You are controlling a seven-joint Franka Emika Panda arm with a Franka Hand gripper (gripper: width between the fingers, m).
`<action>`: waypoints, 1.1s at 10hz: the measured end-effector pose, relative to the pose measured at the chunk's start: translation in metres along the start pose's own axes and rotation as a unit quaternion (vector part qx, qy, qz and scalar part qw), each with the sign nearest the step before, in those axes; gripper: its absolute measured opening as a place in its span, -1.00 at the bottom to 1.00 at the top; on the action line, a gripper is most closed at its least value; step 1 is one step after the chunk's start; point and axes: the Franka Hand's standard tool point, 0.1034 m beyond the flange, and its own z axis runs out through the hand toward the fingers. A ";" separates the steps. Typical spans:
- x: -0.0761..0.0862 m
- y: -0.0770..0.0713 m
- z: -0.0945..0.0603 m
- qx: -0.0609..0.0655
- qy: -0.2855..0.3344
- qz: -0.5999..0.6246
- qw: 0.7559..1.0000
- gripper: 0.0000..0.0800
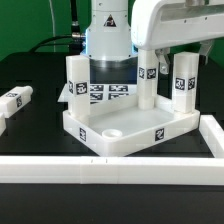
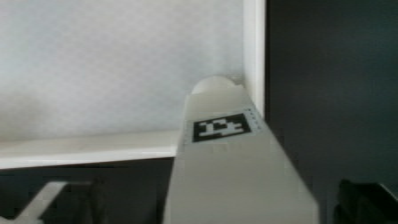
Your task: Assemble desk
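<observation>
Top (image 1: 85,132) is noted mid-table (image 1: 40,130), rim up, turned corner-on to the exterior view. Three legs are stood upright in its corners:
- left leg (image 1: 78,82) at the top's corner toward the exterior view's left
- back leg (image 1: 147,88) at the top's far corner
- right leg (image 1: 182,85) at the top's corner toward the exterior view's right

The round socket (image 1: 113,131) in the top's near corner is seen empty. A tag is carried on the top's near side wall. Loose leg (image 1: 18,100) is found lying flat on the table, well apart from the top, toward the exterior view's left.

Fingers (image 1: 157,60) are poised over the right leg's upper end, spread wide, with nothing gripped. Whether the leg is touched cannot be told.

Marker board (image 1: 105,94) is laid flat just behind the top. Bars (image 1: 100,166) are set along the table in front of the top and beside it at the exterior view's right.

In the wrist view the right leg (image 2: 222,165) is seen close up, tag toward the camera. The top's pale floor (image 2: 107,70) is seen behind it and dark table beside. Fingers are made out there at the lower left and lower right.
</observation>
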 end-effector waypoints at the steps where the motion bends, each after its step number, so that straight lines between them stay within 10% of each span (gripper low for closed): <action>1: 0.000 0.000 0.000 0.000 0.000 0.000 1.000 0.32; 4: 0.000 0.000 0.000 0.000 0.000 0.014 1.000 -0.28; 11: 0.000 0.002 0.000 0.005 -0.001 0.287 0.958 -0.27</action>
